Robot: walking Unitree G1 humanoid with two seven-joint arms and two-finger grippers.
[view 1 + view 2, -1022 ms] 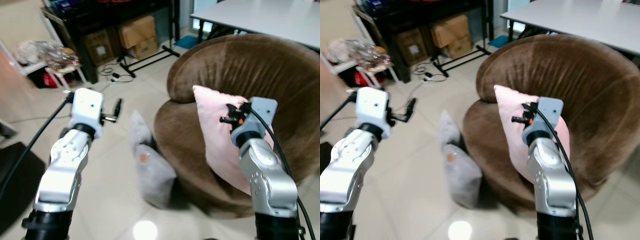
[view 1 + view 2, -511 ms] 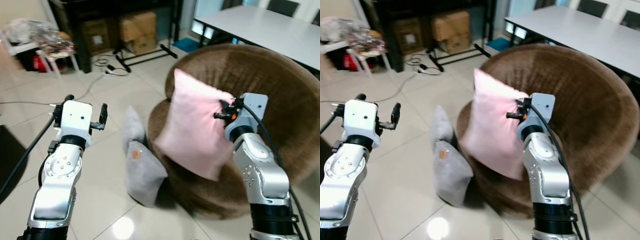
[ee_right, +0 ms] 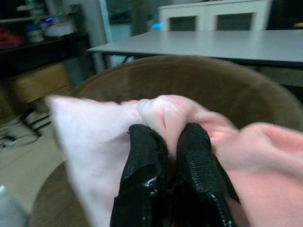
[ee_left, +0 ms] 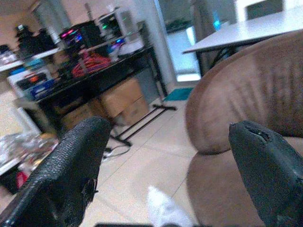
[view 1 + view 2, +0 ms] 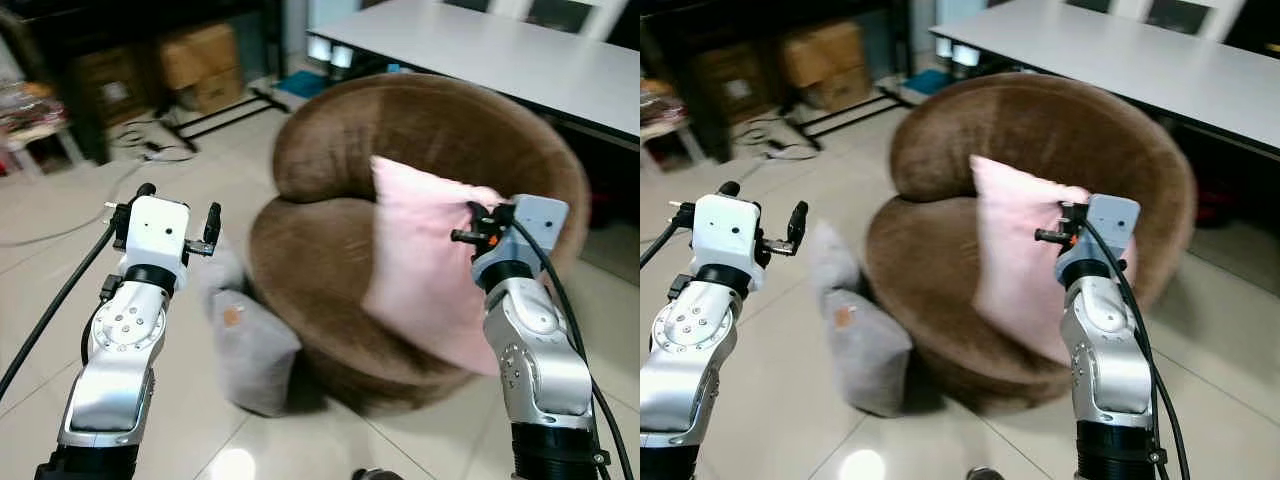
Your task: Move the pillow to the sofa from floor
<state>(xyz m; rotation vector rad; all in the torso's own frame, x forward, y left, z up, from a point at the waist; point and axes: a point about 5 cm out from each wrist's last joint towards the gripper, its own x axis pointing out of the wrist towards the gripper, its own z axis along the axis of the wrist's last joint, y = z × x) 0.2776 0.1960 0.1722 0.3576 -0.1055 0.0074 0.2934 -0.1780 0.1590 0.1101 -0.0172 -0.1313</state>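
— What do your head views give you?
— Right claw (image 5: 478, 225) pinches the pink pillow (image 5: 425, 270) at centre right, over the brown sofa (image 5: 1040, 140). Two grey cushions (image 5: 250, 340) lie on the floor at the sofa's lower left; a white surface (image 5: 500, 50) runs along the upper right.
— And the wrists?
— Your left claw (image 4: 165, 165) gapes wide, holding nothing, facing boxes (image 4: 120, 101) under a dark desk. Right fingers (image 3: 142, 175) clamp a pillow fold.

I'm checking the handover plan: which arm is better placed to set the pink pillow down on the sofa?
Right. The right gripper is shut on the pink pillow, holding it over the brown sofa; the left gripper is open, over the floor.
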